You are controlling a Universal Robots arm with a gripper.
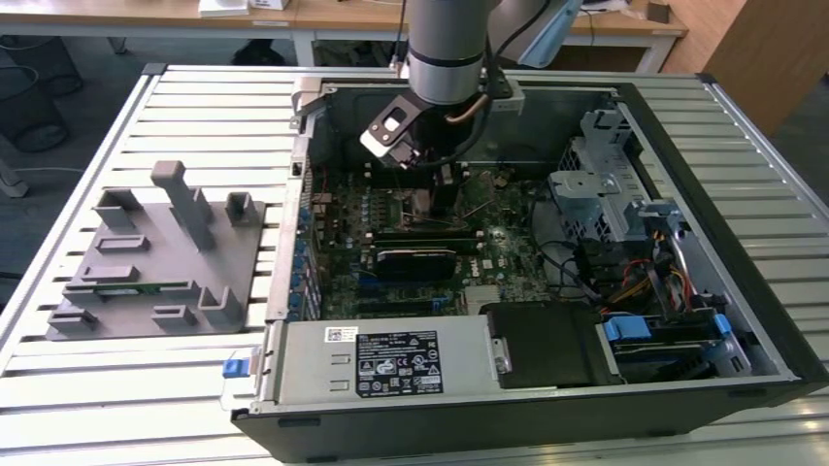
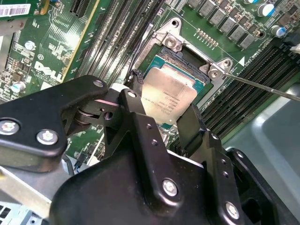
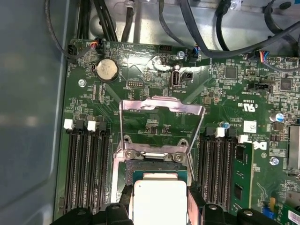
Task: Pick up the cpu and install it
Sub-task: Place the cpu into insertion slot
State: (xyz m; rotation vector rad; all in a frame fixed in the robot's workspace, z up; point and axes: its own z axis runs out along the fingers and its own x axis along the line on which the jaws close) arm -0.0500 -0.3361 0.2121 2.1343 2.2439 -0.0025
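Silvery cpu (image 2: 171,91) tight in the pincer (image 2: 163,107) over the socket (image 2: 183,55), metal frame (image 3: 161,105) and memory slots (image 3: 86,164) beside.

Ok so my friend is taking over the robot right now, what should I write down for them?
The gripper: jaws shut on the cpu, one on each side.
The cpu: right over the socket on the green board; whether it is fully seated cannot be told.
Done: cpu picked up and brought to the socket.
Left: jaws not yet let go; metal hold-down frame still flipped up.
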